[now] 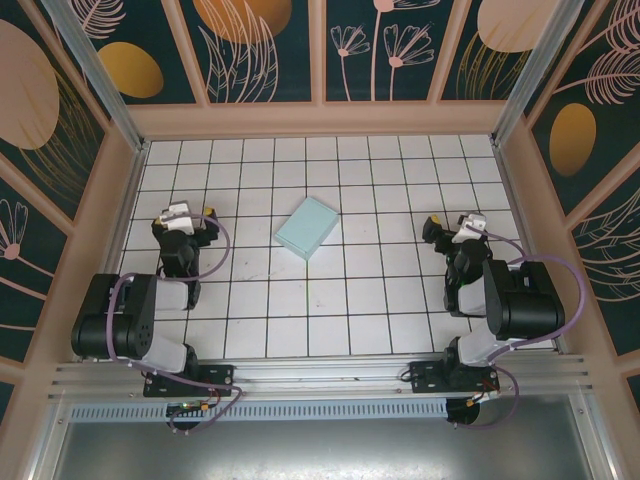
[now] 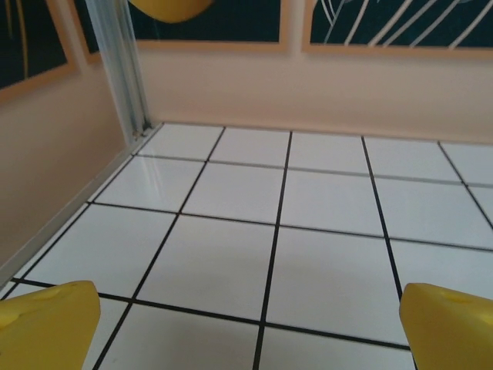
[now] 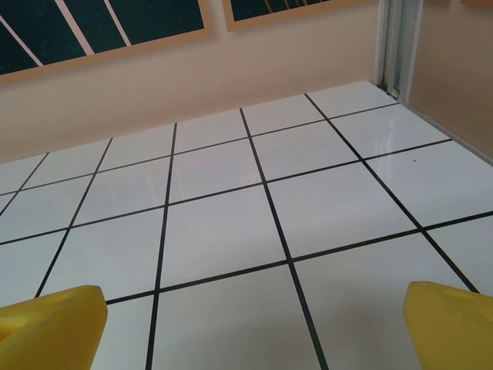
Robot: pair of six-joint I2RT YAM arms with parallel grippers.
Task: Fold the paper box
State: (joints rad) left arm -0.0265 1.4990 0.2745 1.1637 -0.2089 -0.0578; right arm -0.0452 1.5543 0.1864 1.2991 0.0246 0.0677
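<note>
Paper box (image 1: 306, 227) sits mid-counter (image 1: 330, 300), left gripper (image 1: 186, 211) at nine o'clock, right gripper (image 1: 452, 228) at three, both jaws apart.

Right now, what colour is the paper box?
Paper box: pale mint-blue, best in the top external view.

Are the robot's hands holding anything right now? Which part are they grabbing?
Nothing is held. The left gripper and the right gripper are both open and empty. The paper box lies by itself between them, untouched.
</note>
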